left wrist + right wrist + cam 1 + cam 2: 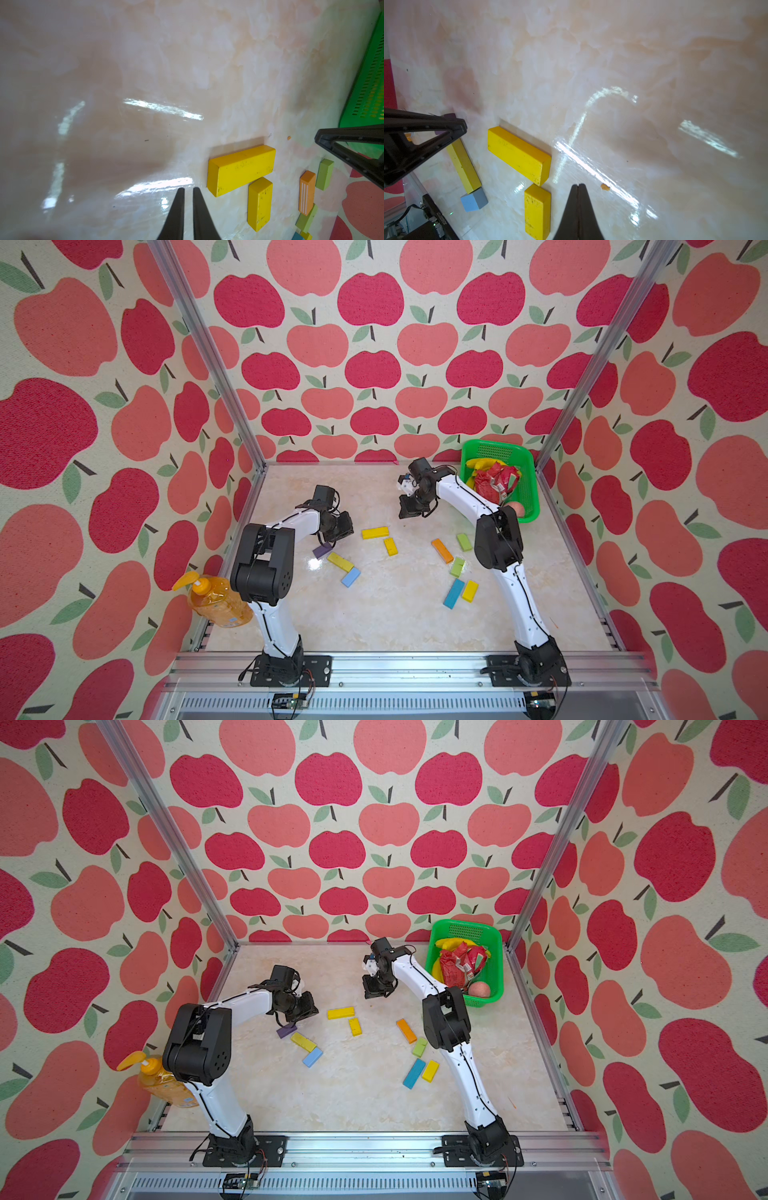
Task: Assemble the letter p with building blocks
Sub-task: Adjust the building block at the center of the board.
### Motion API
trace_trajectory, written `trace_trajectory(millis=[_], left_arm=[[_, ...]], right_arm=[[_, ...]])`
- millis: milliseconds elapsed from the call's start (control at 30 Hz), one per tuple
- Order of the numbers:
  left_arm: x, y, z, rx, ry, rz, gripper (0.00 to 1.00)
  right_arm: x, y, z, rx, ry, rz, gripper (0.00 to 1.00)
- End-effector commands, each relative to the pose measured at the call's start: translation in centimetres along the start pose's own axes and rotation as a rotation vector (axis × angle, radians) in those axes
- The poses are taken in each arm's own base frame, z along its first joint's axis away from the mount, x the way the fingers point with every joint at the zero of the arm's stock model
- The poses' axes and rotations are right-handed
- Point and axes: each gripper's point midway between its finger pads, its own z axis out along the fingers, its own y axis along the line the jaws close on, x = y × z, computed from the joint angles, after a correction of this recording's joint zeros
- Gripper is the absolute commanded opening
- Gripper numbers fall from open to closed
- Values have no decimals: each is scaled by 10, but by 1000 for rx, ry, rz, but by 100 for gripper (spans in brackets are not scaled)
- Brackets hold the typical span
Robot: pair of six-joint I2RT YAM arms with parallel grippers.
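The left gripper [188, 189] is open only by a thin gap and holds nothing. The right gripper [578, 185] is fully closed and empty. Between them lie a long yellow wooden block [241, 169] and, just beside it, a short yellow wooden block [259, 204].

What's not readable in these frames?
- purple block: both top views, far end under the left gripper; right wrist view, mostly behind its finger.
- bananas: both top views, mostly under the red packet.
- blue block: left wrist view, cut by the picture edge.
- orange speck: right wrist view, too small to identify.
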Motion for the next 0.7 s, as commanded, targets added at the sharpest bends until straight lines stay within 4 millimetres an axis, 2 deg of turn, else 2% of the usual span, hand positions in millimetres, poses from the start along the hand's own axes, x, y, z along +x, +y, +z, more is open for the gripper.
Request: trace_trajectory(millis=[0,200,400,667], left_arm=[[12,-6,-3,19,48,28,12],[15,-8,8,31,78,29,12],[15,-12,13,47,86,34,12],[9,-18,25,80,118,41,12]], right_arm=[[19,9,-2,-44,83,8,0],[24,22,5,-83,108,49,0],[29,31,1,-102,121,96,1],[35,24,2,-65,151,93,2]])
